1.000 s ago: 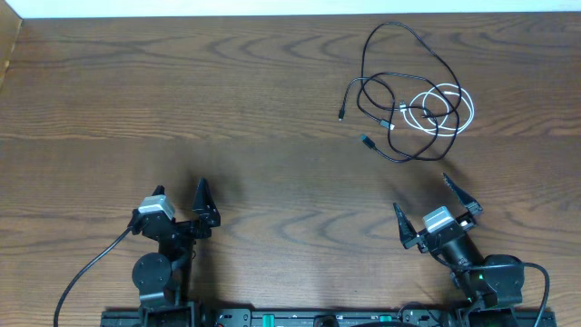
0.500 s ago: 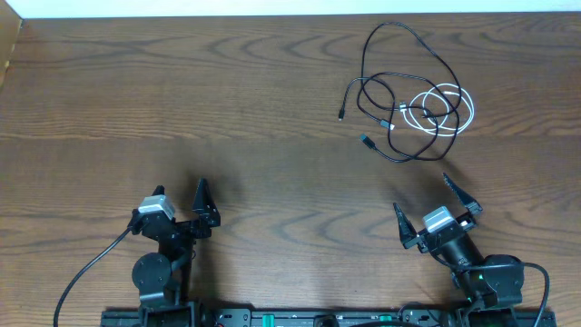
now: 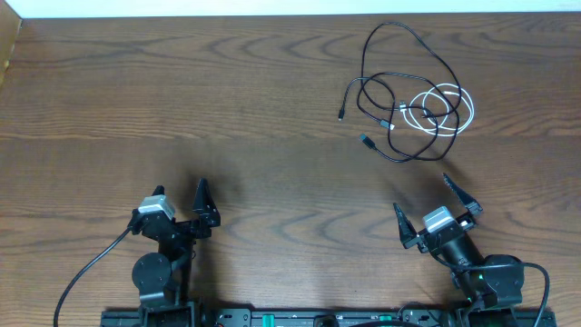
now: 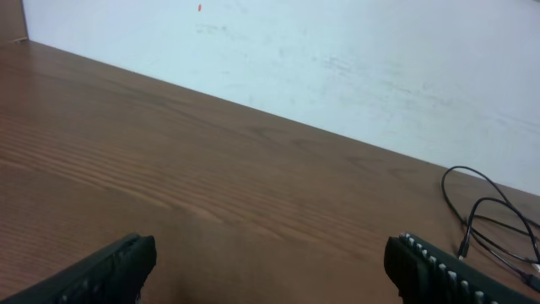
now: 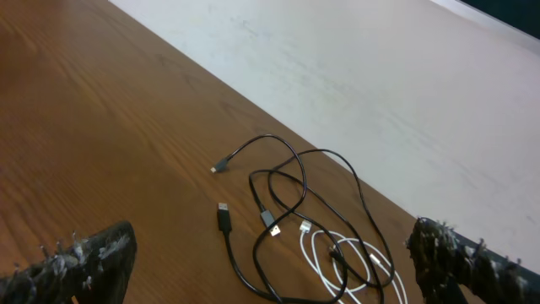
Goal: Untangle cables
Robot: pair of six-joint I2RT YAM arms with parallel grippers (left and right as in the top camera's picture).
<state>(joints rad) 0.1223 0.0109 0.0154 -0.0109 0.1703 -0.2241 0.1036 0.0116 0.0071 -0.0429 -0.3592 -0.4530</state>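
Near left, a thick arm wire (image 3: 86,272) curving across the bench (image 3: 182,91). Left hand (image 3: 178,198) released, jaws wide, gripping nothing, only bare wood ahead. Far right, black cable (image 3: 364,65) in loose loops, crossing over the coiled white cable (image 3: 470,111), plugs lying at the tangle's left side. Near right, right hand (image 3: 420,193) released too, just short of the tangle, nothing between.

Dark brown wood-grain table (image 3: 272,118), plain white surface (image 4: 337,59) running along beyond its far edge
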